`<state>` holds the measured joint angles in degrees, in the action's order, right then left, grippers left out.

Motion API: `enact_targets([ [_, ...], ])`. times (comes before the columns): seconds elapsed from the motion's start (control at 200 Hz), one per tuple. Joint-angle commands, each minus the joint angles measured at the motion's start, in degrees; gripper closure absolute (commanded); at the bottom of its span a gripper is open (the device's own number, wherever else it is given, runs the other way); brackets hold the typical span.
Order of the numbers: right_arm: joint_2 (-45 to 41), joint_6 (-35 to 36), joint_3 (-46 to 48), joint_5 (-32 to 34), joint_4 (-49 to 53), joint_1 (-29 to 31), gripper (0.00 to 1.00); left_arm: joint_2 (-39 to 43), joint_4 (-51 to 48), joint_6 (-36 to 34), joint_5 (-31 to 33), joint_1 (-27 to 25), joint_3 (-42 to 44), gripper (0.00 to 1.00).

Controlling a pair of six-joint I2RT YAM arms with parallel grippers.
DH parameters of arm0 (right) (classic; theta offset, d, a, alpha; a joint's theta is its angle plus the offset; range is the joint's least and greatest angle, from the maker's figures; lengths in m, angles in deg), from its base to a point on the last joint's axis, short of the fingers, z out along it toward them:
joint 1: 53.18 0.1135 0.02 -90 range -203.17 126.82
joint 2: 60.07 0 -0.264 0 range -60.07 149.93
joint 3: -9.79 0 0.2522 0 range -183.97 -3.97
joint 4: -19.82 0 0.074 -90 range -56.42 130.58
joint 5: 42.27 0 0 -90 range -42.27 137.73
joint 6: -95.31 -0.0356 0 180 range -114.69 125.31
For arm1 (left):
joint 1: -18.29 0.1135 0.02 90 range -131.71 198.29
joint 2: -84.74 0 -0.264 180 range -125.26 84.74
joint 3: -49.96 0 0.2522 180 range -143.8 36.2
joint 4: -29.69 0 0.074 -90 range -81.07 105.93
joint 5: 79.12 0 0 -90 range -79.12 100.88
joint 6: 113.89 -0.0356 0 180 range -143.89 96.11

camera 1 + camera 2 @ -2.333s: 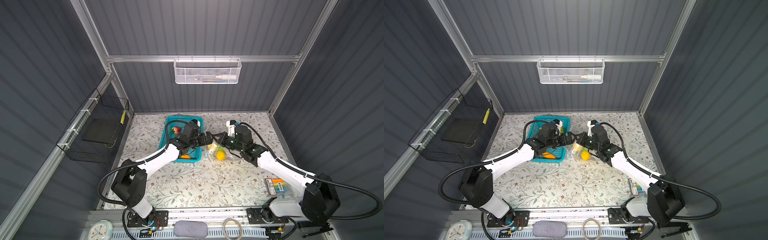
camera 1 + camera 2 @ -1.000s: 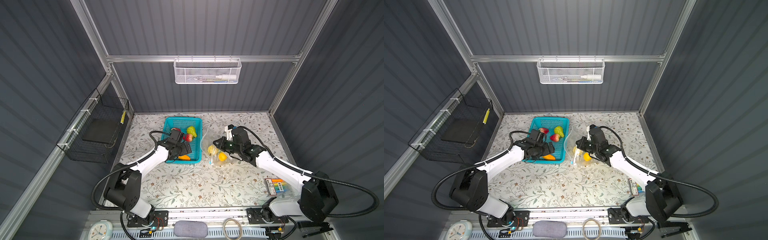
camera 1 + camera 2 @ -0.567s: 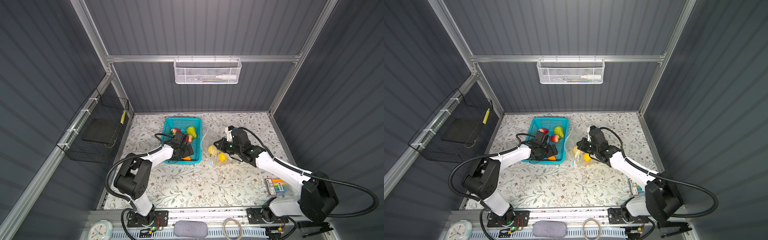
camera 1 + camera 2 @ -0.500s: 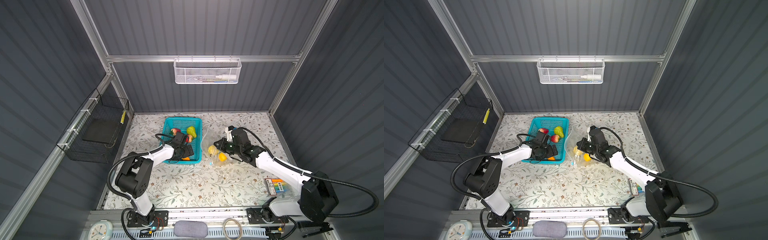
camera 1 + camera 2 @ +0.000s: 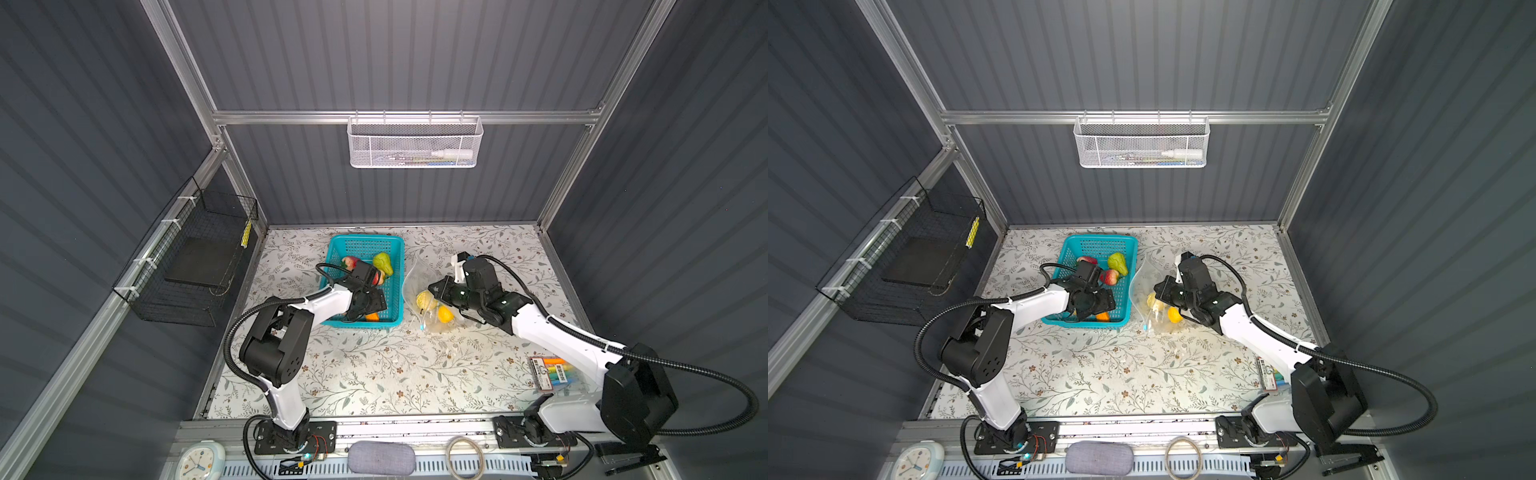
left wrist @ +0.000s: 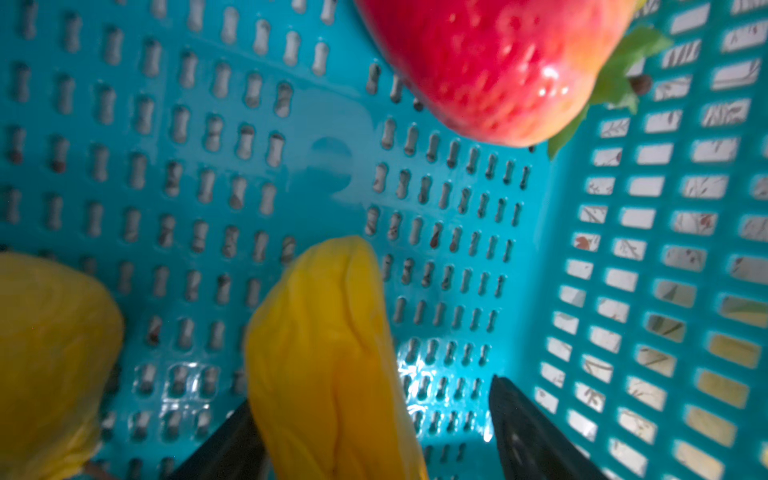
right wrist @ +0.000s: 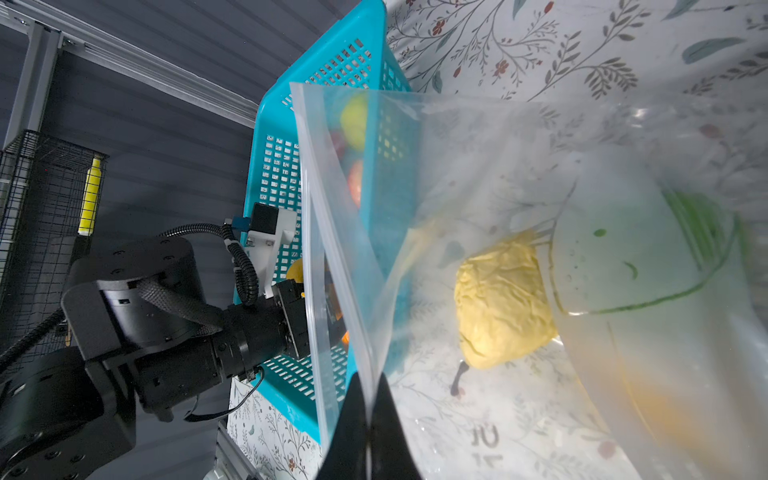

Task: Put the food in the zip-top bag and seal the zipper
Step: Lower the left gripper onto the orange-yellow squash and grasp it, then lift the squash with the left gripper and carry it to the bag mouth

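The clear zip-top bag (image 5: pixel 415 278) (image 5: pixel 1144 274) lies right of the teal basket (image 5: pixel 365 239) (image 5: pixel 1100 237). My right gripper (image 5: pixel 434 286) (image 7: pixel 368 382) is shut on the bag's mouth edge and holds it raised. The zipper's blue slider (image 5: pixel 422 328) rests low at the near end. A lumpy yellow food piece (image 7: pixel 503 307) and an orange one (image 5: pixel 445 314) sit inside the bag. My left gripper (image 5: pixel 368 305) (image 6: pixel 370 395) is down in the basket, open. A yellow food piece (image 6: pixel 332 353) lies between its fingers, against one and clear of the other. A red strawberry (image 6: pixel 498 62) lies beyond.
The basket also holds a green pear (image 5: pixel 383 262), another red fruit (image 5: pixel 350 262) and an orange piece (image 5: pixel 372 316). A marker pack (image 5: pixel 555 374) lies at the front right. A white mesh basket (image 5: pixel 415 141) hangs on the back wall, a black wire one (image 5: pixel 195 257) on the left.
My left gripper left the bag's mouth, went back into the basket and came down around the yellow piece, its jaws narrowing. The right gripper kept its hold on the bag.
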<state>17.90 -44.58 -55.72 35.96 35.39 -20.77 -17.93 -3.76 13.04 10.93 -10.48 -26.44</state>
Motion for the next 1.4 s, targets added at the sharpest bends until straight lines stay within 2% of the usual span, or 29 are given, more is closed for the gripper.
enact_targets([
  [0.0, -0.98, 0.55, 0.33, 0.67, 0.63, 0.0, 1.0, -1.17, -1.66, -1.66, 0.5, -0.06, -0.65, 0.32],
  [0.085, -1.05, 0.61, 0.31, 0.82, 0.74, 0.02, 1.0, -0.38, -1.41, -1.98, 0.72, -0.05, -0.54, 0.41],
  [0.335, -1.1, 0.32, 0.42, 0.89, 0.74, 0.02, 1.0, 3.72, -0.75, -3.07, 2.93, -0.05, 0.17, 0.55],
  [0.69, -1.63, 0.59, 0.51, 1.29, 1.05, -0.02, 1.0, 12.24, 0.1, -3.6, 5.66, -0.05, -0.3, 0.57],
  [0.9, -1.68, 0.26, 0.44, 0.89, 0.5, -0.08, 1.0, 19.79, 5.28, -2.13, 2.21, -0.53, -0.46, 0.58],
  [1.146, -1.51, -2.21, -1.2, -1.91, -1.64, -0.06, 1.0, 24.23, 15.89, -1.69, 1.99, -6.44, -2.06, 0.59],
  [1.396, -2.26, -2.96, -2.7, -2.62, -2.86, -0.06, 1.0, 22.54, 29.33, -1.38, 2.67, -11.58, -1.02, 0.59],
])
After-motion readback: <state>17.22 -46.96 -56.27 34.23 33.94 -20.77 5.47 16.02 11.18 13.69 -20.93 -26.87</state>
